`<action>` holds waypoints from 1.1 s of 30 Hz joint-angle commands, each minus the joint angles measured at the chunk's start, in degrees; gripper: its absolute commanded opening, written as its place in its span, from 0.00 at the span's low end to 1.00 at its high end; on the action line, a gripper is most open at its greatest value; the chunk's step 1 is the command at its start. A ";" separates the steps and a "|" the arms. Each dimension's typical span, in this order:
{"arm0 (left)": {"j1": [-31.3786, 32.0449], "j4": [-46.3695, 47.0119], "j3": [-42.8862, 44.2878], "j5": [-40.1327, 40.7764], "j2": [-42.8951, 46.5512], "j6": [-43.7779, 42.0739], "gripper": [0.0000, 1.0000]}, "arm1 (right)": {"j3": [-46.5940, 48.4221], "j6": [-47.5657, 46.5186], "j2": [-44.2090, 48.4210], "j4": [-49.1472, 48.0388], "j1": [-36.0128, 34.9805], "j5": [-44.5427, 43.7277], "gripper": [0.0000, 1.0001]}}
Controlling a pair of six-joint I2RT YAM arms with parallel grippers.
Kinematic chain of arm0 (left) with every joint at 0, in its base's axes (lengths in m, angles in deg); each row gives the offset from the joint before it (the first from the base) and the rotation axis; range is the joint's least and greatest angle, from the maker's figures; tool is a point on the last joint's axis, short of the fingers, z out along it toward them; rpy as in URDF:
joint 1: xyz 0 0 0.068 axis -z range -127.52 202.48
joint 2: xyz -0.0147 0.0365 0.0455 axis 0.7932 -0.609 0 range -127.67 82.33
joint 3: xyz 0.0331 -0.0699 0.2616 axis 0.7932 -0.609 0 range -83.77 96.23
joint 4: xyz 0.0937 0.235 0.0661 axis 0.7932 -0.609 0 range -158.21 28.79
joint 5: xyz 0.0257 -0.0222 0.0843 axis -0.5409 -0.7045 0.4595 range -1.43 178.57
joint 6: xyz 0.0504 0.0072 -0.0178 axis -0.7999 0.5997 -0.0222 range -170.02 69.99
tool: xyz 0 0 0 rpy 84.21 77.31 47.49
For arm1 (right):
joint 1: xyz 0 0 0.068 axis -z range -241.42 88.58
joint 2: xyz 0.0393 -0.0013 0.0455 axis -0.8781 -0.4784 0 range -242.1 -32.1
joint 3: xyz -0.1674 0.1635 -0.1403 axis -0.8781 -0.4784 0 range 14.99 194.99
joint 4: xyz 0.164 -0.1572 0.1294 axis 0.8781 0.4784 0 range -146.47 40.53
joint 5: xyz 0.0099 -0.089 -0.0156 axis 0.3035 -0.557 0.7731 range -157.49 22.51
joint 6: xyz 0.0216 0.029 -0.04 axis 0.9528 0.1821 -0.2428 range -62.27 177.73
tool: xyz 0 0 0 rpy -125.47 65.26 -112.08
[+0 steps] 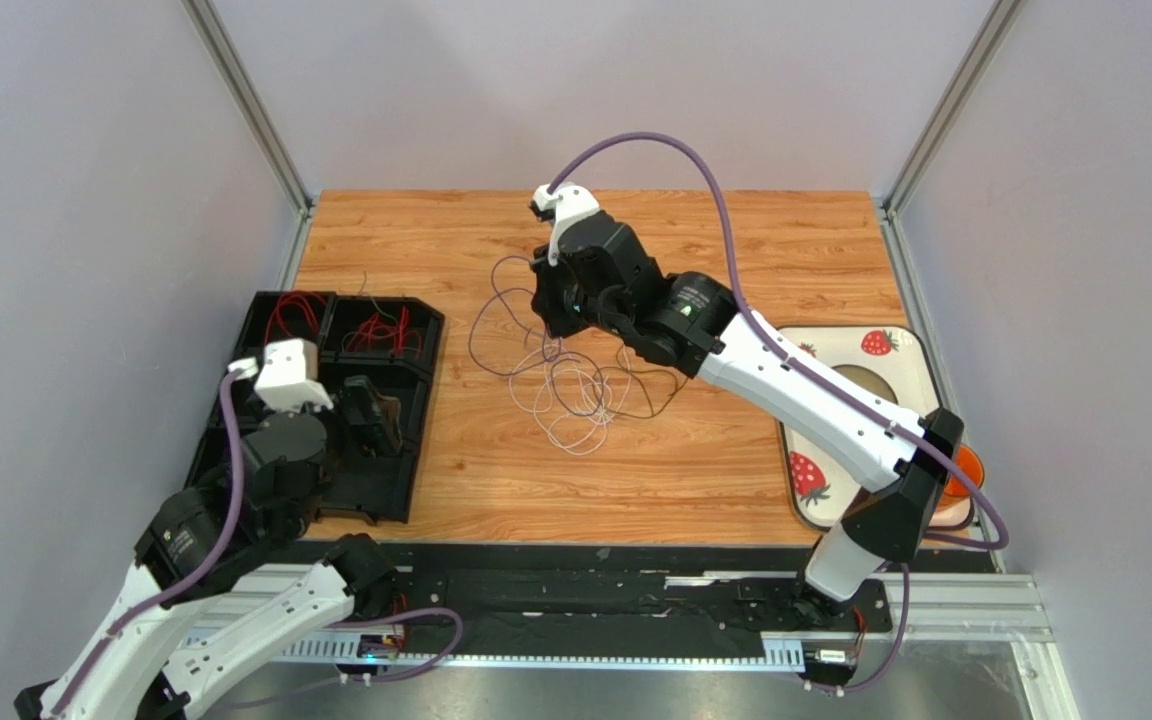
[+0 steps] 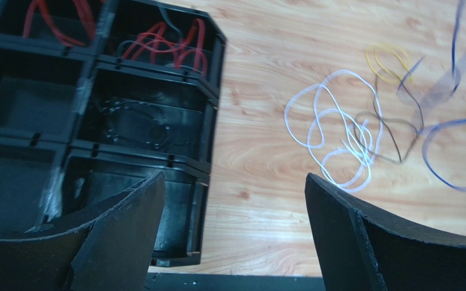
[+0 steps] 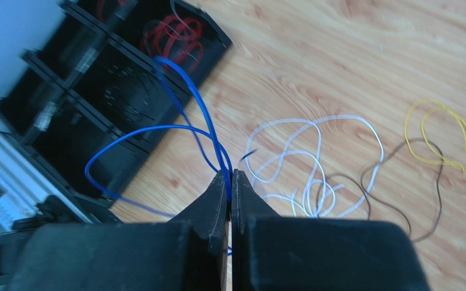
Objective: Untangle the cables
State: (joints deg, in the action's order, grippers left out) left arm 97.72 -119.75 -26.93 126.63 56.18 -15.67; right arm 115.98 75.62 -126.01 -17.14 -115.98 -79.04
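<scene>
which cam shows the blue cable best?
Right wrist: the blue cable loops sharp and close, pinched in the shut right gripper. Left wrist catches only blurred stretches at its right edge. Top external shows just thin dark loops, and their colour cannot be told.

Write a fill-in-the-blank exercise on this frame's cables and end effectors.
1. The held cable in the right end effector is ___.
2. The left end effector hangs ___ above the black tray.
3. The far-compartment cables in that tray are ___.
Missing words: blue; open; red.
</scene>
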 commanded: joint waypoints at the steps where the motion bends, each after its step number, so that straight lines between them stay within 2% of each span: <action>1: -0.23 -9.55 2.22 13.51 -0.13 15.61 0.93 | 6.58 -2.94 -1.36 1.27 -0.89 4.87 0.00; 5: -0.23 -15.01 3.02 15.72 -2.23 18.91 0.94 | 13.34 -5.14 -3.65 1.36 -2.21 5.83 0.00; 8: -0.23 -16.86 3.81 15.90 -3.11 22.07 0.87 | 16.86 -5.67 -5.58 -0.30 -2.74 7.68 0.00; 10: -0.23 -16.78 2.85 18.70 -2.77 23.39 0.86 | 18.88 -5.67 -7.25 -1.18 -2.83 9.35 0.00; 11: -0.23 -15.21 2.32 19.24 -1.63 20.96 0.84 | 19.50 -5.59 -7.86 -1.88 -3.09 9.62 0.00; 12: -0.23 -9.80 1.62 20.46 -0.75 17.98 0.70 | 19.94 -5.67 -8.91 -2.24 -3.26 10.05 0.00; 13: -0.23 -7.57 0.22 21.08 0.21 13.94 0.67 | 20.12 -5.93 -9.36 -2.68 -3.44 10.41 0.00; 17: -0.23 -0.02 -3.22 25.65 7.32 10.14 0.67 | 19.33 -6.29 -10.94 -7.06 -4.14 10.67 0.00; 18: -0.23 1.05 -3.83 26.27 8.47 8.82 0.67 | 19.16 -6.29 -11.73 -7.86 -4.15 13.11 0.00; 21: -0.23 3.26 -5.86 27.06 11.91 8.10 0.78 | 19.33 -6.73 -13.66 -10.67 -4.76 15.32 0.00; 26: -0.67 3.26 -6.13 27.77 14.72 6.52 0.79 | 21.70 -5.24 -17.53 -13.57 -6.25 19.10 0.00; 27: -0.85 3.26 -6.13 27.24 15.25 6.52 0.82 | 22.49 -4.71 -19.02 -13.84 -6.60 20.24 0.00; 28: -1.46 3.26 -5.95 26.98 15.95 6.78 0.92 | 22.84 -3.66 -19.73 -14.37 -7.04 20.86 0.00; 29: -1.99 3.26 -5.86 26.63 17.17 7.13 0.94 | 23.20 -3.30 -20.43 -14.98 -7.92 21.48 0.00; 33: -5.85 5.45 -6.38 25.48 21.31 6.36 0.95 | 23.99 -2.07 -24.21 -17.00 -10.64 22.71 0.00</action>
State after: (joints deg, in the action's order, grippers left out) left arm 94.72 -118.02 -32.98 152.05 73.88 -7.14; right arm 136.79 71.60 -147.53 -28.92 -123.63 -59.83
